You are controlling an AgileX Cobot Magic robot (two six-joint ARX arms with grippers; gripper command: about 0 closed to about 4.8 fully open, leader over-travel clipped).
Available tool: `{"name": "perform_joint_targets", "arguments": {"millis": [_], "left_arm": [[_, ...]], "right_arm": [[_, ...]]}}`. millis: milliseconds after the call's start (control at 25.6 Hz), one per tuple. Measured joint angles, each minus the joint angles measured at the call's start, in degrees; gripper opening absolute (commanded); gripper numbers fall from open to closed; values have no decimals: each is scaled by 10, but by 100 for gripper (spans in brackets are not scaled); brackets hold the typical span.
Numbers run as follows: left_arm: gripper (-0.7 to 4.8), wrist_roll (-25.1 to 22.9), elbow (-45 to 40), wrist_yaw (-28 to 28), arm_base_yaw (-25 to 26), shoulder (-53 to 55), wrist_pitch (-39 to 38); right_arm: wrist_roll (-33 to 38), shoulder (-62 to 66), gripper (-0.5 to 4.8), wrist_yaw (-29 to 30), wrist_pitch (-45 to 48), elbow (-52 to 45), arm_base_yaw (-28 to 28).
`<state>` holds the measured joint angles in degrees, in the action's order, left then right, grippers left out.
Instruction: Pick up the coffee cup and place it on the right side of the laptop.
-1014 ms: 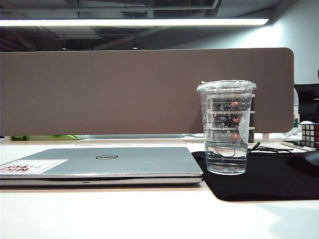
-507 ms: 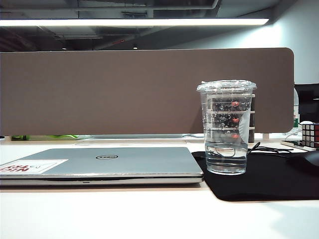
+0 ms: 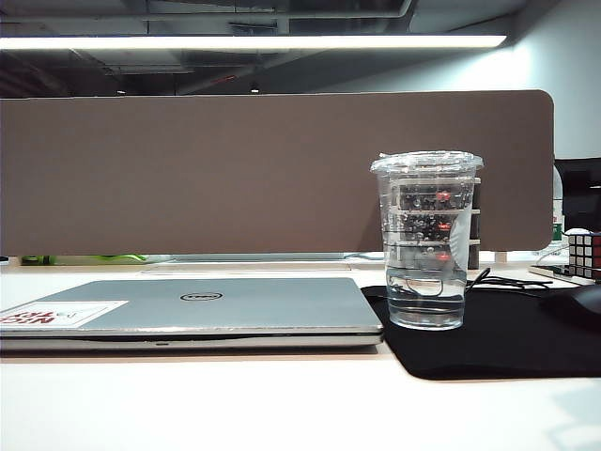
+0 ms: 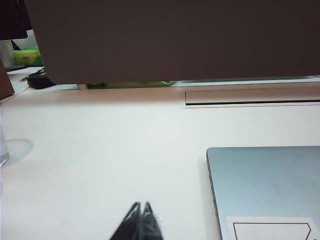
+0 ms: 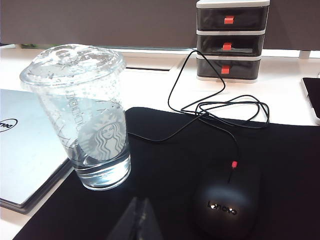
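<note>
The clear ridged cup (image 3: 427, 242) stands right of centre on a black mat (image 3: 498, 343). The silver-grey laptop (image 3: 202, 310) at lower left bears a white-and-red sticker (image 3: 61, 315).

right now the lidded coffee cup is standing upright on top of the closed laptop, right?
Not quite. The lidded coffee cup is upright, but it stands on the black mouse mat beside the closed laptop, not on top of it. The right wrist view shows this.
</note>
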<state>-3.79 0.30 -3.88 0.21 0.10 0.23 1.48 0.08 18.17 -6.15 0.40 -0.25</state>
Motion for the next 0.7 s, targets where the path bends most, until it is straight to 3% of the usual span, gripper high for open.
{"name": "perform_joint_targets", "arguments": {"millis": [351, 702], "left_arm": [[-5, 0, 0, 0, 0, 0, 0], [-5, 0, 0, 0, 0, 0, 0]], "right_arm": [[0, 0, -1, 0, 0, 0, 0], [-4, 0, -1, -45, 2, 0, 0]]}}
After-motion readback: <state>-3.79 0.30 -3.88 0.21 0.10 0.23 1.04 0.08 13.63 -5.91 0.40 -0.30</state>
